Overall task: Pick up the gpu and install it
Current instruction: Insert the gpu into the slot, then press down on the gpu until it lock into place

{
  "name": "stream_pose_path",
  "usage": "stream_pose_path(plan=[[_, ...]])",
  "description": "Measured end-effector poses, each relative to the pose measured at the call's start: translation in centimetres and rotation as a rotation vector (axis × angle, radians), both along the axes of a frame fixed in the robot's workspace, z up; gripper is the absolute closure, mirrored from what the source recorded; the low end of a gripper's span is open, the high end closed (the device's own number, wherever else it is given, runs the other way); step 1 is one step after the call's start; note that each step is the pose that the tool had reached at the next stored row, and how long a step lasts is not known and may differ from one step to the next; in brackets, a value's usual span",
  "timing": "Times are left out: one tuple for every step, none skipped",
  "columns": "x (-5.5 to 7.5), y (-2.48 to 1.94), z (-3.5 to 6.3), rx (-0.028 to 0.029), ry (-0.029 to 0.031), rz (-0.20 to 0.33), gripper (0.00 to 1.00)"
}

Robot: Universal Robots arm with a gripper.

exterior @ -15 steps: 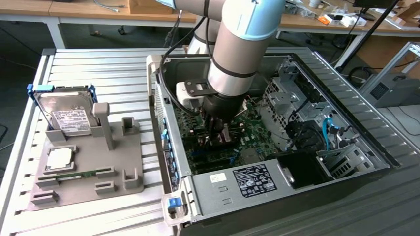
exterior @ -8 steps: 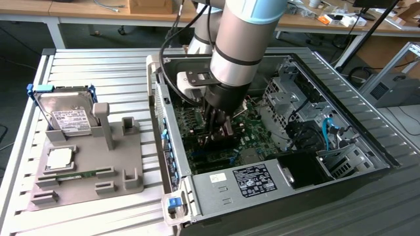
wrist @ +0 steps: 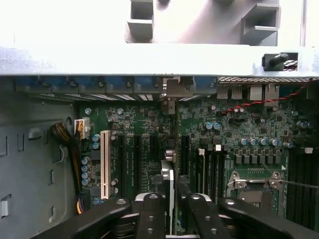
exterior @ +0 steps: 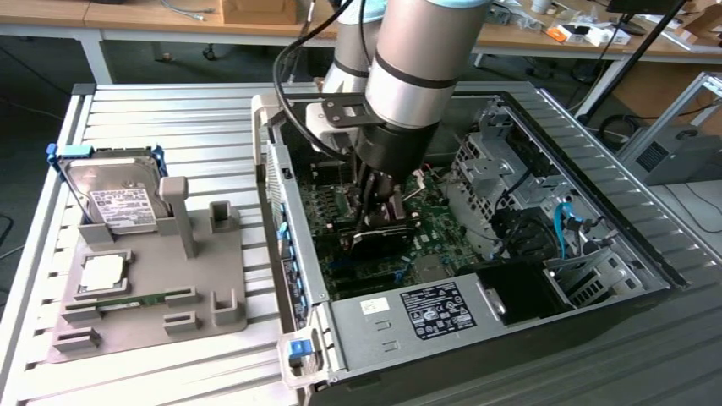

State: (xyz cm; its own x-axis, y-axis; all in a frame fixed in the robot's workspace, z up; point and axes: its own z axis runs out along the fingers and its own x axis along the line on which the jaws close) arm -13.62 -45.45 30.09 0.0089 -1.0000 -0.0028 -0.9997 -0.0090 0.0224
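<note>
The gpu (wrist: 168,172) shows edge-on in the wrist view as a thin card standing upright over the black expansion slots of the green motherboard (wrist: 234,134). Its silver bracket end (wrist: 171,92) sits against the case's rear wall. My gripper (wrist: 170,199) is low inside the open computer case (exterior: 373,317), its black fingers (wrist: 149,214) pressed close to both faces of the card. In the exterior view the gripper (exterior: 378,227) reaches down to the motherboard (exterior: 440,224), with a pale strip of the gpu (exterior: 378,238) at its tips.
A grey parts holder (exterior: 215,279) lies at the exterior view's left, carrying a silver hard drive (exterior: 113,199), a square chip (exterior: 101,271) and a narrow green stick (exterior: 135,300). Drive cages and cables (exterior: 530,220) crowd the case's far side. A white slot (wrist: 104,162) runs beside the black ones.
</note>
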Motion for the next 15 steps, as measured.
stream_pose_path(plan=[[0.0, 0.03, 0.07, 0.0002, -0.0001, 0.000, 0.80], [0.0, 0.06, 0.10, 0.0001, -0.0001, 0.000, 0.86], [0.0, 0.06, 0.10, 0.0002, -0.0001, 0.000, 0.86], [0.2, 0.07, 0.10, 0.0001, 0.0007, 0.000, 0.89], [0.7, 0.07, 0.10, 0.0001, 0.0056, 0.000, 0.89], [1.2, 0.06, 0.09, -0.0001, 0.0111, 0.000, 0.89], [1.6, 0.07, 0.07, 0.0000, 0.0158, 0.000, 0.89], [2.1, 0.07, 0.06, 0.0000, 0.0202, 0.000, 0.89], [2.6, 0.07, 0.05, -0.0001, 0.0242, 0.000, 0.89], [3.0, 0.07, 0.04, 0.0000, 0.0277, 0.000, 0.89], [3.4, 0.06, 0.04, 0.0002, 0.0313, 0.000, 0.89], [3.8, 0.06, 0.04, 0.0005, 0.0337, 0.000, 0.89], [4.0, 0.06, 0.03, 0.0009, 0.0345, 0.000, 0.89], [4.0, 0.06, 0.03, 0.0010, 0.0346, 0.000, 0.89], [4.0, 0.06, 0.03, 0.0011, 0.0346, 0.000, 0.89]])
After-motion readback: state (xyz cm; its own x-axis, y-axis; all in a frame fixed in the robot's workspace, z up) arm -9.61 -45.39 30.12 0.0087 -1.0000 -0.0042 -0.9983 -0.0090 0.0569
